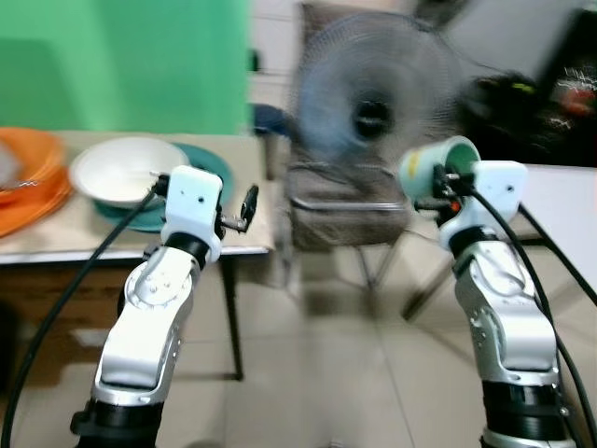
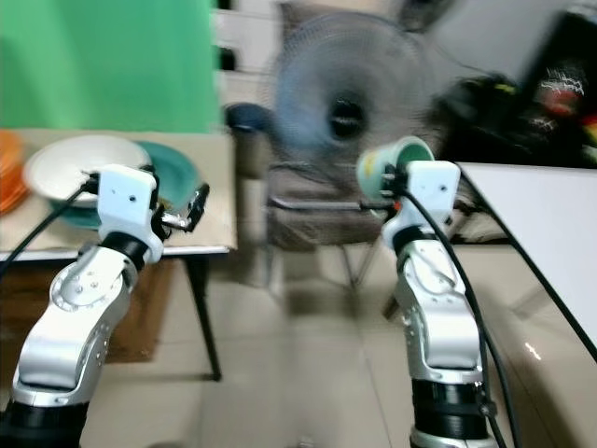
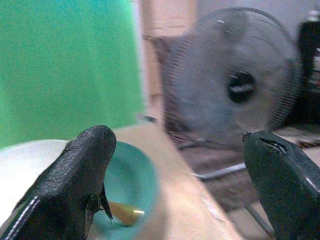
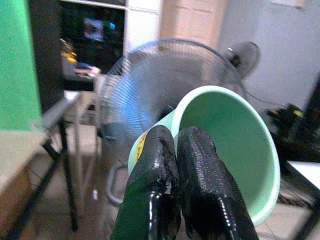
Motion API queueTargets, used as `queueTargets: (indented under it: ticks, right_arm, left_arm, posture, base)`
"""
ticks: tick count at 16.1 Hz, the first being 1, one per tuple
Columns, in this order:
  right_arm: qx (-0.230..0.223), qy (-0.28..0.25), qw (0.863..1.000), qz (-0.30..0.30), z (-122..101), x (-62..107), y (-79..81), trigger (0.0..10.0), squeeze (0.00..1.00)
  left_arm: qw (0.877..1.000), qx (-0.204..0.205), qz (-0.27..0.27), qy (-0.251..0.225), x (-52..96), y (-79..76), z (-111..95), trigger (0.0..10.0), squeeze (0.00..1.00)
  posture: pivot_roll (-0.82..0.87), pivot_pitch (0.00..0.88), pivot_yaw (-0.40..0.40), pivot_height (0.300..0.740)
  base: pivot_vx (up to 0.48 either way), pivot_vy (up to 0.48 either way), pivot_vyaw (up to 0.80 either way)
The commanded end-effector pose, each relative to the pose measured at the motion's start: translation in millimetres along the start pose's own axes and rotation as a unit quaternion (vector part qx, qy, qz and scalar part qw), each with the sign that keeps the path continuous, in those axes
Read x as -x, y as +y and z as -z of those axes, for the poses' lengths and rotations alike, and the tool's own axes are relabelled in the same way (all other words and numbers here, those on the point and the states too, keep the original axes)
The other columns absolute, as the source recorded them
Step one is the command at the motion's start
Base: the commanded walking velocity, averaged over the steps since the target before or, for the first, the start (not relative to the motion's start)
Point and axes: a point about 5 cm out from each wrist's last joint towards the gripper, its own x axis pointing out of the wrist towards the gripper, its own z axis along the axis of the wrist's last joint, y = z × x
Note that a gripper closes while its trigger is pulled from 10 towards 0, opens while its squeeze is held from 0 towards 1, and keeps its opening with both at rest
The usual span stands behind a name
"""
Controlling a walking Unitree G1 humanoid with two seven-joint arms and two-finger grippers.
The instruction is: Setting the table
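— Where's the cup (image 1: 438,168)?
— Up in the right gripper (image 4: 176,165), fingers pinched on its rim, tilted in front of the fan (image 1: 373,117).
— And the left gripper (image 1: 244,210)?
— Fingers spread wide, holding nothing, beside the bowl (image 1: 121,170) on the table (image 1: 244,163); it's blurry there.

Pinched between rough, glossy black fingers (image 4: 197,165), the green cup (image 4: 235,145) looks smooth, matt plastic.
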Motion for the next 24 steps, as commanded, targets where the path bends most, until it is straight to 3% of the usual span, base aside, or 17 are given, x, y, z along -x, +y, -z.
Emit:
queueTargets:
  ticks: [1,4,14,24]
  right_arm:
    - [0.001,-0.021,1.000,-0.006,-12.0,-4.8,2.9,10.0,0.00]
    - [0.002,-0.024,1.000,0.000,-14.9,-6.8,-0.6,10.0,0.00]
    - [0.006,-0.028,0.999,0.017,-18.8,-8.9,-8.4,10.0,0.00]
    - [0.009,-0.020,1.000,0.018,-17.4,-8.9,-6.1,10.0,0.00]
  left_arm:
    - [1.000,-0.004,0.000,-0.005,-0.8,3.1,-3.4,10.0,0.00]
    - [1.000,-0.004,0.003,-0.006,-1.0,3.9,-3.5,10.0,0.00]
    - [0.999,-0.016,0.034,0.005,-2.8,1.7,-1.1,10.0,0.00]
    - [0.999,-0.023,0.048,0.007,-5.6,3.4,-0.8,10.0,0.00]
  posture:
    - [0.12,0.000,-0.117,0.740]
    - [0.12,0.000,-0.116,0.740]
    - [0.11,0.000,-0.105,0.740]
    - [0.11,0.000,-0.093,0.740]
  base:
    - [0.375,0.000,0.00]
    - [0.372,0.000,-0.22]
    - [0.372,0.000,-0.80]
    - [0.372,0.000,-0.80]
